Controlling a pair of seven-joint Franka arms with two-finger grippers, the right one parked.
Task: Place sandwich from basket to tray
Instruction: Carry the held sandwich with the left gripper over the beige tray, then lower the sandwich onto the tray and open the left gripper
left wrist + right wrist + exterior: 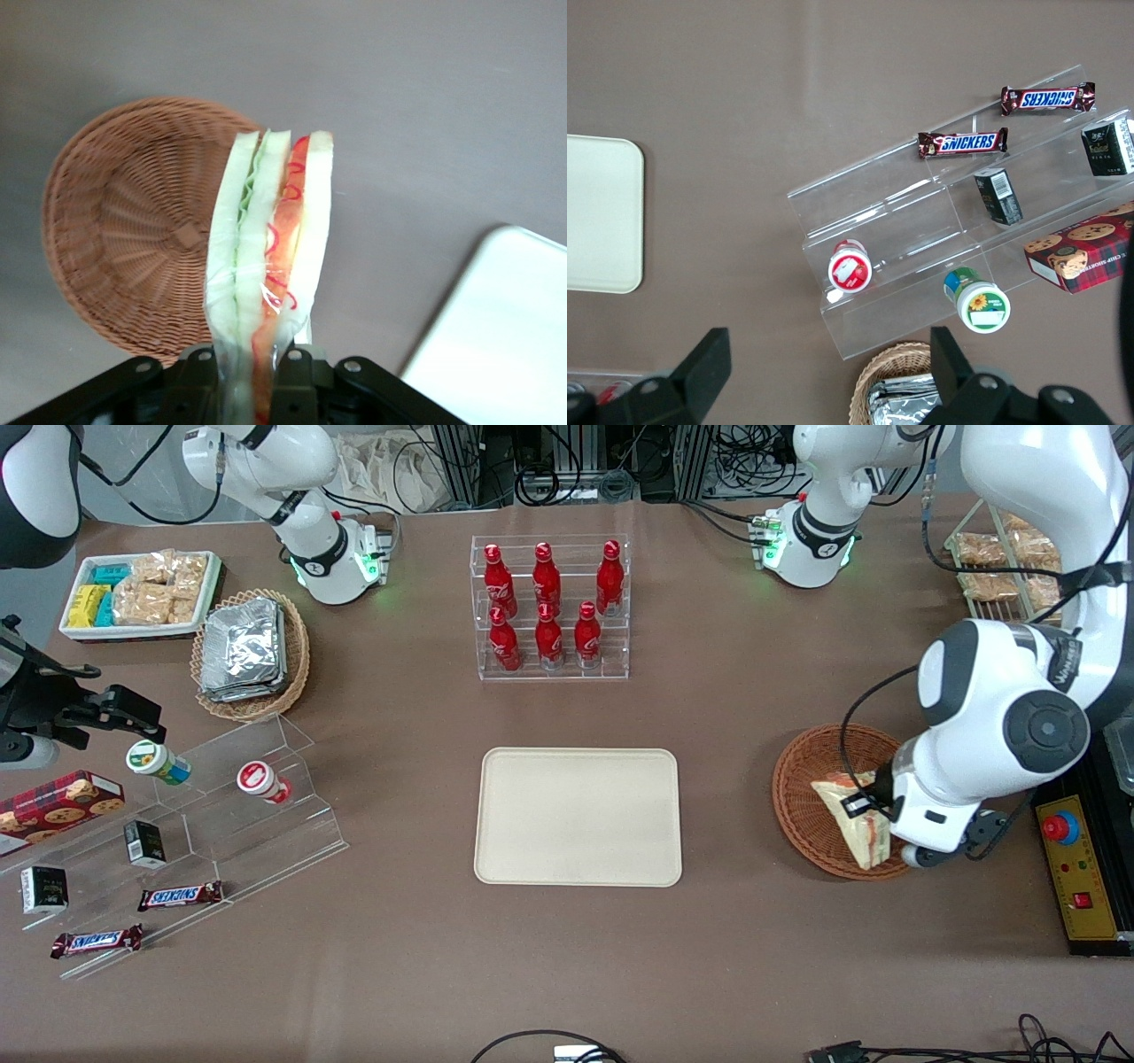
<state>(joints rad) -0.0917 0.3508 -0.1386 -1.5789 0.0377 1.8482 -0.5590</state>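
Sandwich (pixel 270 266) pinched between gripper (pixel 252 359) fingers, lifted clear above basket (pixel 124 239); carry step underway, judging by height; tray (pixel 578 816) bare, well apart toward table middle; next: travel sideways over tray, lower, then release.

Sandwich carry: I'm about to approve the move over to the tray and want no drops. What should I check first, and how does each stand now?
1. Gripper shut on the sandwich: ok; fingers clamp one end of the wedge.
2. Sandwich lifted out of the basket: ok; the wrist view shows the basket empty below.
3. Wrap intact, filling in place: ok as far as visible.
4. Tray bare for the drop: ok.
5. Path between basket and tray: ok; only tablecloth there.
6. Grip firm enough for the carry: cannot tell.
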